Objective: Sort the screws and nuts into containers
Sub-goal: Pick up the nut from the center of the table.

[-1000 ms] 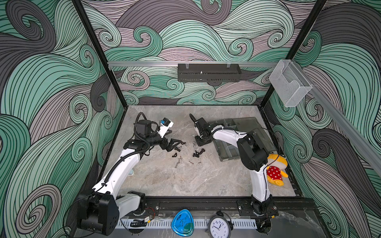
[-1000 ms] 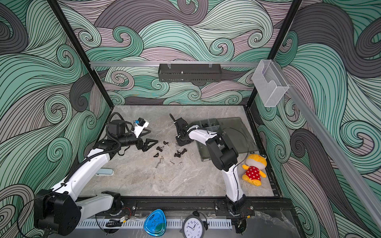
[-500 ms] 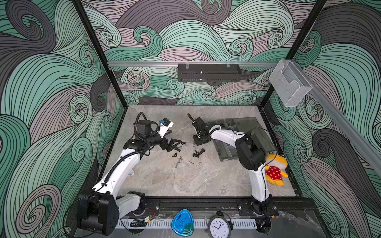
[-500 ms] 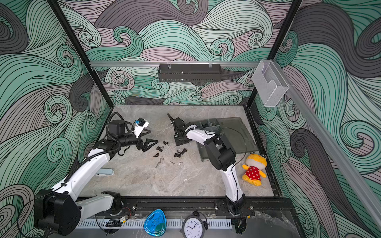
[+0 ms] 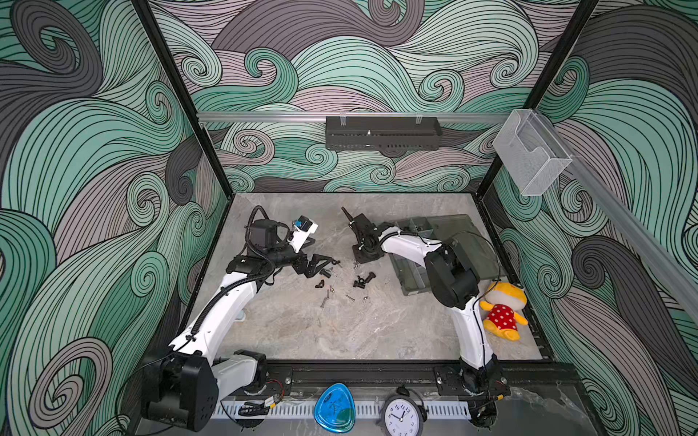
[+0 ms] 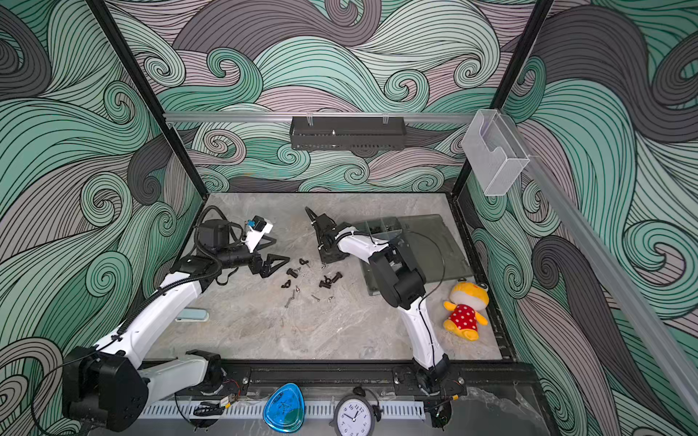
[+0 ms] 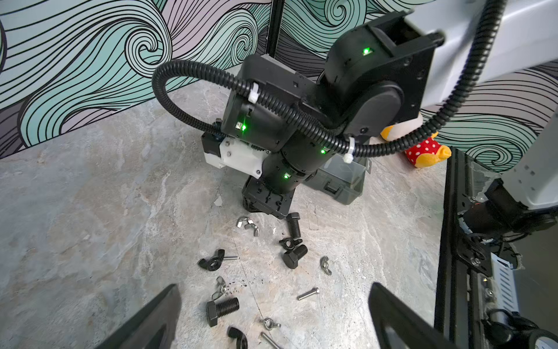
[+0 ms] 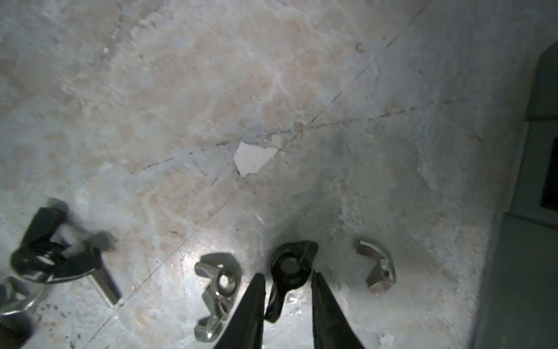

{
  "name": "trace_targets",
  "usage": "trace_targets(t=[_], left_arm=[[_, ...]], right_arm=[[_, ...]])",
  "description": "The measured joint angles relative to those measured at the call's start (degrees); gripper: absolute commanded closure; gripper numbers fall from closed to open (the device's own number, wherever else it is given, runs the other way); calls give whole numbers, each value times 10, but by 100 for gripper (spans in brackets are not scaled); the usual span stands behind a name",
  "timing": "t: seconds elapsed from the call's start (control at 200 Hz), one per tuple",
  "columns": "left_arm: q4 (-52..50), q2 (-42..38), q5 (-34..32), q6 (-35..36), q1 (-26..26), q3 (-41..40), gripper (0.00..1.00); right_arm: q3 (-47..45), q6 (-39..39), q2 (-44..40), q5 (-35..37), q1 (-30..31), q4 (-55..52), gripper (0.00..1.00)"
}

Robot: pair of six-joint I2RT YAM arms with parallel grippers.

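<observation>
Small metal screws (image 7: 222,308) and nuts (image 7: 211,262) lie scattered on the marbled stone tabletop (image 5: 340,336). A smoky-grey plastic organiser box (image 5: 411,275) sits to their right.

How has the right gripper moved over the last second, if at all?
Yes, slightly: the right gripper has drifted leftward in both top views, away from the organiser box.

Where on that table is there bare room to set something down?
Bare marble lies at the front, between the left arm and right arm, short of the screws and nuts; also a strip along the back wall. Crowded: the middle, and the right side with the organiser box and plush toy.
</observation>
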Motion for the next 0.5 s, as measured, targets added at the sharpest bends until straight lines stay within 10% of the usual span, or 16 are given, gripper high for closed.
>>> trace_targets(t=[0.5], left_arm=[[-1,0,0,2,0,0,2]], right_arm=[[0,-5,-2,10,0,-1,100]])
